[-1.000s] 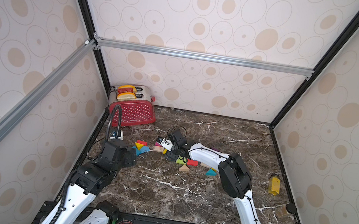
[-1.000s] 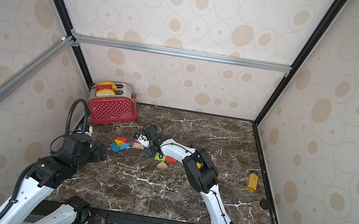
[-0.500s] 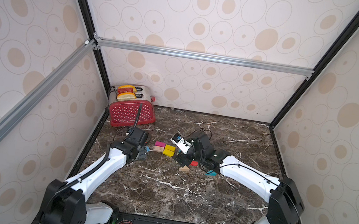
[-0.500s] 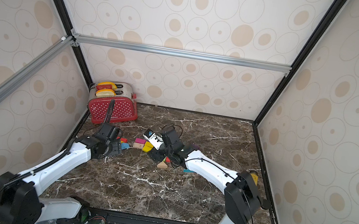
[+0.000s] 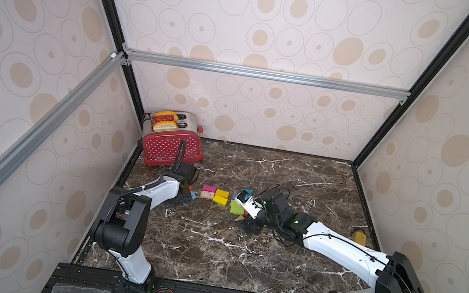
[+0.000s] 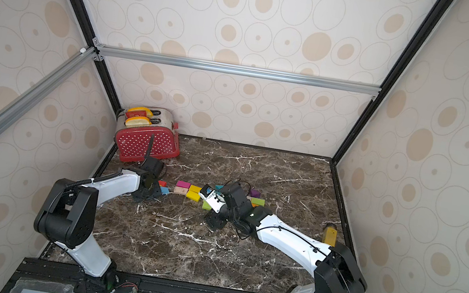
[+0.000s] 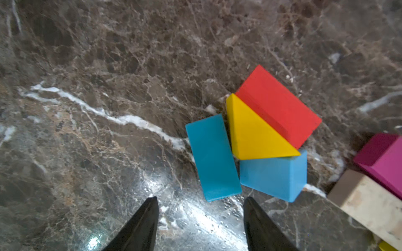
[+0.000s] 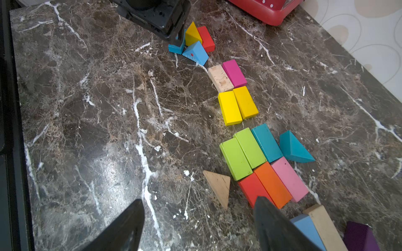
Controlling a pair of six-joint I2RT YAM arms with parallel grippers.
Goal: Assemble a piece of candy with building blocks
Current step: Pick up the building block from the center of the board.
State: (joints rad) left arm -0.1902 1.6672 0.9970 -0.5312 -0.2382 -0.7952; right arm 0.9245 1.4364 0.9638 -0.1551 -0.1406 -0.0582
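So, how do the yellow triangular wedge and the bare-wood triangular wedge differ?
The yellow triangular wedge is painted; the bare-wood triangular wedge is not. The yellow one touches a red brick and a blue wedge; the bare one has open table on most sides. Yellow sits near the left gripper, bare near the right gripper. Both are triangular.

Brown marble tabletop (image 5: 211,245), oval-print walls (image 5: 261,30), alu frame (image 5: 263,74)
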